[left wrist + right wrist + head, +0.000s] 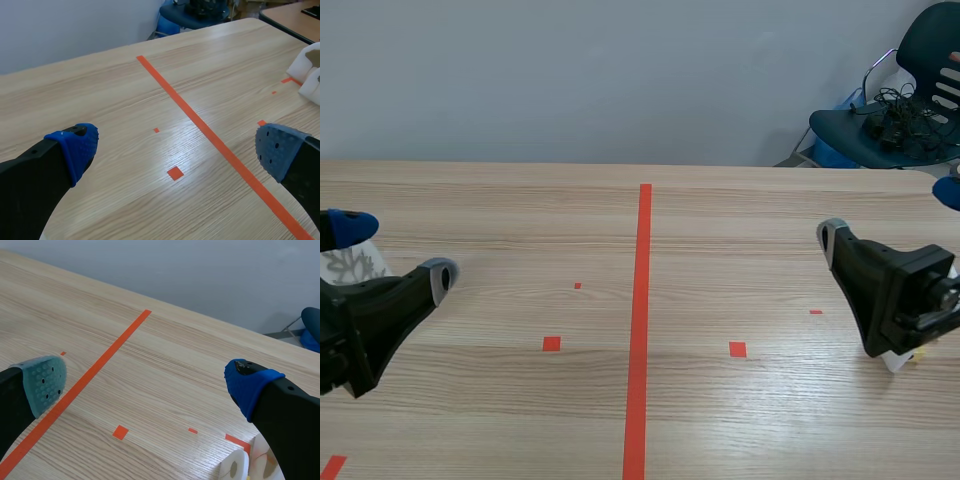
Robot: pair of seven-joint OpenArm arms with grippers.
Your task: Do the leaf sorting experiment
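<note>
No loose leaves show on the wooden table (520, 210). My left gripper (395, 252) (177, 147) hovers open over the table's left side with nothing between its fingers. Just behind it lies a white thing with a grey leaf-like print (350, 268), partly hidden by the arm. My right gripper (890, 215) (147, 384) stands open over the right side, also holding nothing. Beneath it sit a small white roll (234, 467) and a white piece with an orange-brown print (261, 464), seen in the scene view as a white bit (898, 358) under the arm.
An orange-red tape line (642, 320) runs down the table's middle, with small tape squares either side. A white foam-like block (310, 70) lies at the table's right. A dark chair (900, 110) holding cables stands beyond the far right corner.
</note>
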